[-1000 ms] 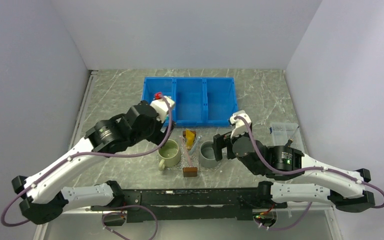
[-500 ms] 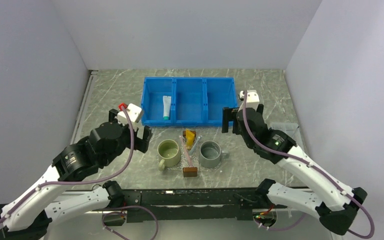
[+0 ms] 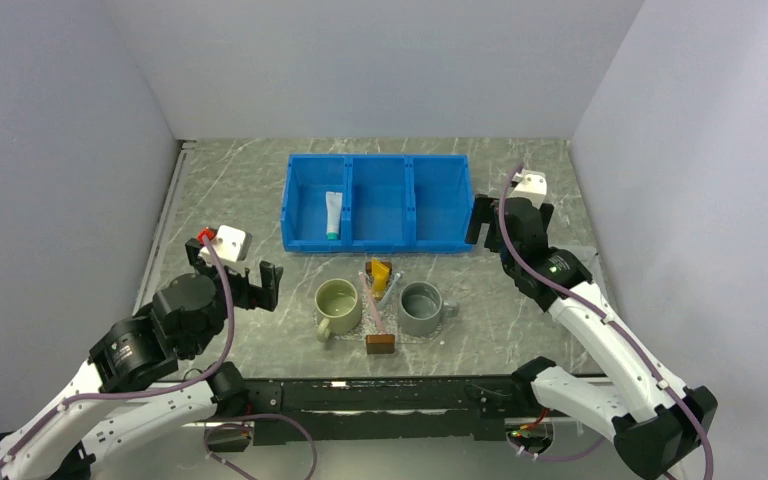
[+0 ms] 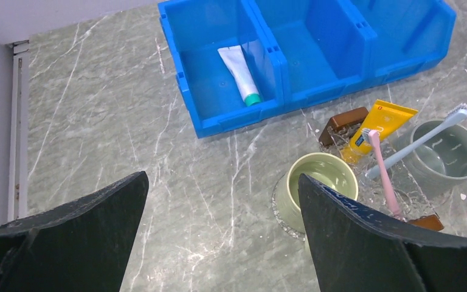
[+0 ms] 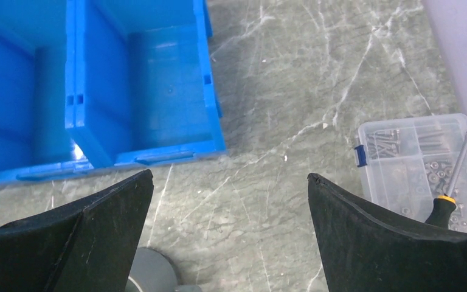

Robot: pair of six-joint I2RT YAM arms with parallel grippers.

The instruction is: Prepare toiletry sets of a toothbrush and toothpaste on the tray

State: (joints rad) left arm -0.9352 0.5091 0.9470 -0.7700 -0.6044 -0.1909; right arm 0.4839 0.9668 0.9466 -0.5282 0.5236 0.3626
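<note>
**Grippers.** The left gripper [image 4: 222, 176] hangs above the bare table [image 4: 127, 140], left of the mugs. Its jaws are spread wide and hold nothing. The right gripper [image 5: 229, 174] hangs beyond the right end of the blue bin [image 4: 237, 118], its jaws also wide apart and holding nothing.

**Task items.**
- The tray [image 4: 410, 191] lies just in front of the bin.
- The yellow toothpaste [image 4: 380, 121] lies on the tray's far part.
- The pink toothbrush [image 4: 384, 176] lies on the tray.
- The pale toothbrush [image 4: 422, 141] slants across the pink one, its head over the grey mug [image 4: 447, 155].
- The white toothpaste [image 4: 240, 74] lies in the bin's left compartment.

**Other items.**
- A green mug [image 4: 321, 182] stands at the tray's left edge.
- One brown block [image 4: 342, 121] lies beside the yellow tube, another [image 4: 428, 222] at the tray's near edge.
- A clear box [image 5: 413, 164] with a screwdriver [image 5: 447, 201] sits at the right.
</note>
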